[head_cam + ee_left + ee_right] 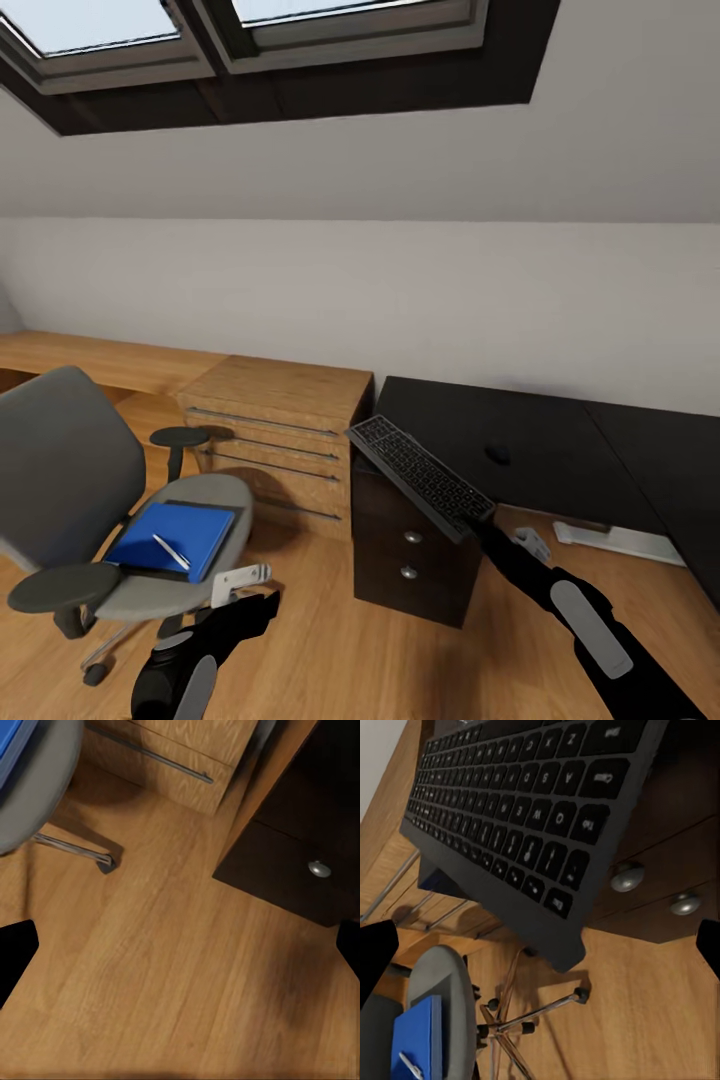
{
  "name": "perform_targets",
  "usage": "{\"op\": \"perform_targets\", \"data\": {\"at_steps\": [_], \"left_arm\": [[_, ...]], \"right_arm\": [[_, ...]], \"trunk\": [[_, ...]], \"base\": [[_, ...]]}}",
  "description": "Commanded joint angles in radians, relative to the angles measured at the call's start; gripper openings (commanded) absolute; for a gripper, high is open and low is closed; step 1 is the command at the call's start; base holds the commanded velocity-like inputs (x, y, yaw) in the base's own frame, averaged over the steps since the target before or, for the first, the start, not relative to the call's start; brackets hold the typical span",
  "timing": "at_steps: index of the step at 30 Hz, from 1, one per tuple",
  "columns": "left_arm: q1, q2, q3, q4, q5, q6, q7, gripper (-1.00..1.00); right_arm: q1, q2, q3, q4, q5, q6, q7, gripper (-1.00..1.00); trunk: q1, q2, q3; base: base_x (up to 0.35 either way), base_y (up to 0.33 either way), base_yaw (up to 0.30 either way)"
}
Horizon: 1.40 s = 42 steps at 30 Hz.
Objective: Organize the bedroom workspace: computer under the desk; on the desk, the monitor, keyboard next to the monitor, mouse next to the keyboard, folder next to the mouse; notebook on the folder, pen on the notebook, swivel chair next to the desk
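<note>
The keyboard (420, 478) slants over the front-left corner of the black desk (560, 450), jutting past the drawers; its keys show in the right wrist view (510, 817). My right gripper (487, 527) is at its near end, with the fingertips (375, 952) wide apart either side of the keyboard's corner. The mouse (497, 455) rests on the desk behind it. At left, the swivel chair (70, 480) carries the blue folder (170, 535) with the pen (170, 550) on top. My left gripper (245, 585) hangs open over the floor beside the seat. The monitor, computer and notebook are out of view.
A light wooden chest (280, 440) with bar handles stands between chair and desk. The desk's drawers with silver knobs (410, 555) face me. A white flat piece (615, 540) lies on the floor under the desk. A wooden ledge (90, 360) runs along the wall.
</note>
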<state>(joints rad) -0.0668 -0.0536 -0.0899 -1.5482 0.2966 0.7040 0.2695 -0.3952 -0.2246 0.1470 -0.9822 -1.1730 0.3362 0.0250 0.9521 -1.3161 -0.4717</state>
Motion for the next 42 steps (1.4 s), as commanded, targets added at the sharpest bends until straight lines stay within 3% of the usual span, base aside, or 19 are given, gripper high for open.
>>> {"op": "perform_targets", "data": {"at_steps": [1,8,19,26,27,36,41,42], "left_arm": [[-0.001,0.000,-0.001,-0.001,0.011,0.003,0.009,1.00],[-0.001,0.000,-0.003,-0.001,0.011,0.003,0.008,1.00],[-0.001,-0.002,-0.005,-0.001,0.012,0.003,0.012,1.00],[-0.001,-0.002,-0.008,-0.001,0.013,0.003,0.013,1.00],[-0.001,-0.001,-0.032,-0.001,0.011,0.003,0.014,1.00],[-0.001,0.002,-0.049,-0.001,0.012,0.003,0.011,1.00],[-0.001,0.003,-0.050,0.000,0.012,0.003,0.013,1.00],[-0.001,0.003,-0.050,0.000,0.011,0.003,0.013,1.00]], "right_arm": [[-0.001,-0.001,-0.005,0.002,-0.004,0.001,0.001,1.00],[-0.001,-0.001,-0.035,0.010,-0.003,0.001,0.001,1.00],[-0.001,0.003,-0.097,0.086,-0.005,0.002,-0.001,1.00],[-0.001,0.007,-0.103,0.101,-0.006,0.001,-0.001,1.00],[-0.001,0.008,-0.104,0.103,-0.005,0.001,0.000,1.00],[-0.001,0.011,-0.098,0.097,-0.004,0.001,0.002,1.00],[-0.001,0.011,-0.097,0.082,-0.002,0.001,0.067,1.00],[-0.001,0.010,-0.102,0.085,-0.002,0.002,0.160,1.00]], "trunk": [[0.000,-0.001,-0.001],[0.000,-0.001,-0.001],[0.042,-0.078,-0.036],[0.069,-0.127,-0.057],[0.069,-0.127,-0.057],[0.069,-0.127,-0.057],[0.069,-0.127,-0.057],[0.069,-0.127,-0.057]], "base": [[-0.043,-0.034,0.000],[-0.015,-0.012,0.000],[-0.002,-0.001,0.000],[0.000,0.000,0.000],[0.000,0.000,0.000],[0.000,0.000,0.000],[0.000,0.000,0.000],[0.132,0.000,0.000]]}}
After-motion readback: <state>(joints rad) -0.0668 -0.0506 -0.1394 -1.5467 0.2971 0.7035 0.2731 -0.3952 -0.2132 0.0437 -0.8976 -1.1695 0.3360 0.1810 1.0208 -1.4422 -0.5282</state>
